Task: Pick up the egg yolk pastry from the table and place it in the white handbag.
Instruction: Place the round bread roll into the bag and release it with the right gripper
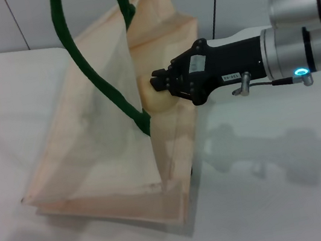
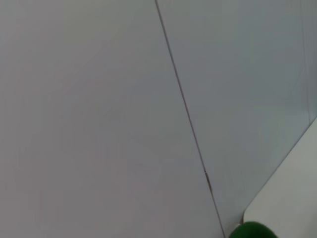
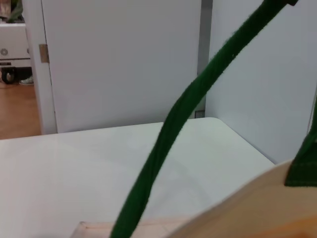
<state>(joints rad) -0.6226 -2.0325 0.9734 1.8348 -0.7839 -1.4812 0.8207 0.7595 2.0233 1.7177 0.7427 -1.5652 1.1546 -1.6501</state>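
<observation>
The white handbag [image 1: 103, 142] stands tilted on the table, its mouth open. Its dark green handles [image 1: 87, 65] are pulled up out of the top of the head view. My right gripper [image 1: 160, 87] reaches in from the right to the bag's open mouth and is shut on the pale yellow egg yolk pastry [image 1: 156, 101], which sits just inside the opening. The right wrist view shows a green handle [image 3: 173, 134] and the bag's edge [image 3: 257, 208]. My left gripper is out of view. The left wrist view shows only a bit of green handle [image 2: 252, 231].
The white table [image 1: 281, 187] spreads around the bag, with the right arm's shadow on it. A pale wall with panel seams [image 1: 17, 24] stands behind. The right wrist view shows a door [image 3: 119, 64] and wooden floor [image 3: 17, 111] beyond the table.
</observation>
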